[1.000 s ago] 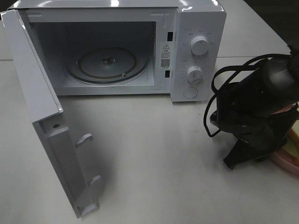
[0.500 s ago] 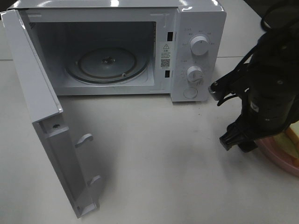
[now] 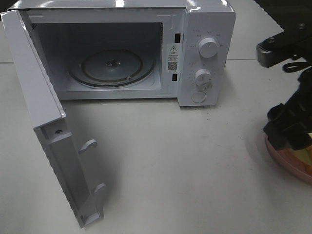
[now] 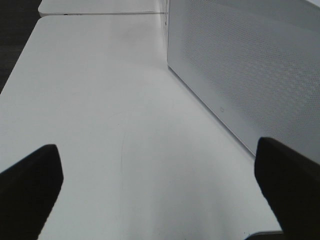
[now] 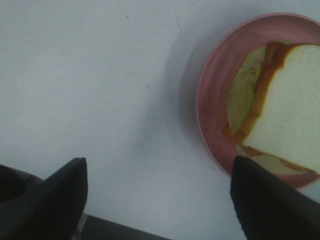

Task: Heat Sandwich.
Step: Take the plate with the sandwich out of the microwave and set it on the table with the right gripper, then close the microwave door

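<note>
Microwave (image 3: 122, 53) stands at 12 o'clock on the table (image 3: 170, 161), door (image 3: 44, 122) swung wide toward 9, turntable (image 3: 111, 67) bare. Sandwich (image 5: 285, 110) sits on the pink plate (image 5: 210, 105) at the table's 3 o'clock edge, mostly hidden under the right arm in the high view; wrist view shows the white top slice with pale green filling poking out one side. Right gripper (image 5: 157, 200) hangs above table and plate rim, jaws apart, nothing between them. Left gripper (image 4: 157, 187) is spread wide and empty beside the microwave's perforated open door. Risks, as judged: the plate lies close to the table edge, so a clumsy descent could nudge it off; a pinch on the soft bread could crush it or squeeze the loose filling out; a plate-rim grip could tilt and slide the sandwich; the carry to 12 could clip the dials (image 3: 204, 63) or the door frame.
</note>
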Controlling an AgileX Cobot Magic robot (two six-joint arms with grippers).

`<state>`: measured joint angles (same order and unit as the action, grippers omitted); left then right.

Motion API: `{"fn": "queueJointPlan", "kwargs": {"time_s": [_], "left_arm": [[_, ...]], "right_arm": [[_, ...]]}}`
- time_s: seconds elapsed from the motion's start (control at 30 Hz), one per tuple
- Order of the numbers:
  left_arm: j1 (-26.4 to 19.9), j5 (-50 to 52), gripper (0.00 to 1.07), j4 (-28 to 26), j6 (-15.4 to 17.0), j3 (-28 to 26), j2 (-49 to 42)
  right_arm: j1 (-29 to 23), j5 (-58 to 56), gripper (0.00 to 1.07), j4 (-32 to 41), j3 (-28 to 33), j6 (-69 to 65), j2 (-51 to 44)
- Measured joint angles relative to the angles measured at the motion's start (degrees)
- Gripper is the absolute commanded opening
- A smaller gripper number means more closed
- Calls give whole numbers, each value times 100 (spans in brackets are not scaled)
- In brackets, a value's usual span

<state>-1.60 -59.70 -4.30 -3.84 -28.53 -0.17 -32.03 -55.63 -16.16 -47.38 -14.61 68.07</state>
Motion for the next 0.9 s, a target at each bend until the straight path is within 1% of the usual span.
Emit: {"fn": "queueJointPlan", "kwargs": {"time_s": [0.07,0.1,0.17,0.2,0.23,0.3,0.33,0.37,0.47,0.5,0.53,0.63,0.67,0.7,0.8,0.83,0.9], "left_arm": [[0,0,103,0,0,0,0],[0,0,103,0,0,0,0],[0,0,103,0,0,0,0],[0,0,103,0,0,0,0],[0,0,103,0,0,0,0],[0,0,103,0,0,0,0],[0,0,103,0,0,0,0],[0,0,103,0,0,0,0],[0,0,103,0,0,0,0],[0,0,103,0,0,0,0],[0,0,103,0,0,0,0],[0,0,103,0,0,0,0],[0,0,103,0,0,0,0],[0,0,103,0,0,0,0],[0,0,103,0,0,0,0],[0,0,103,0,0,0,0],[0,0,103,0,0,0,0]], "right_arm": [[0,-92,77,23,0,23,-138],[0,-286,76,86,0,109,-481],[0,-430,76,126,0,143,-837],[0,-430,76,126,0,143,-837],[0,-539,76,143,0,143,-1146],[0,-682,76,149,11,149,-1450],[0,-819,76,155,57,160,-1782],[0,-819,76,155,57,160,-1782],[0,-980,76,160,212,212,-2280],[0,-1026,76,166,338,281,-2641],[0,-1026,76,166,338,281,-2641],[0,-1054,76,195,539,430,-3272],[23,-1060,76,212,659,458,-3627],[23,-1060,76,212,659,458,-3627],[252,-1054,76,315,848,561,-4120],[252,-1054,76,315,848,561,-4120],[613,-1020,76,613,997,859,-4589]]}}
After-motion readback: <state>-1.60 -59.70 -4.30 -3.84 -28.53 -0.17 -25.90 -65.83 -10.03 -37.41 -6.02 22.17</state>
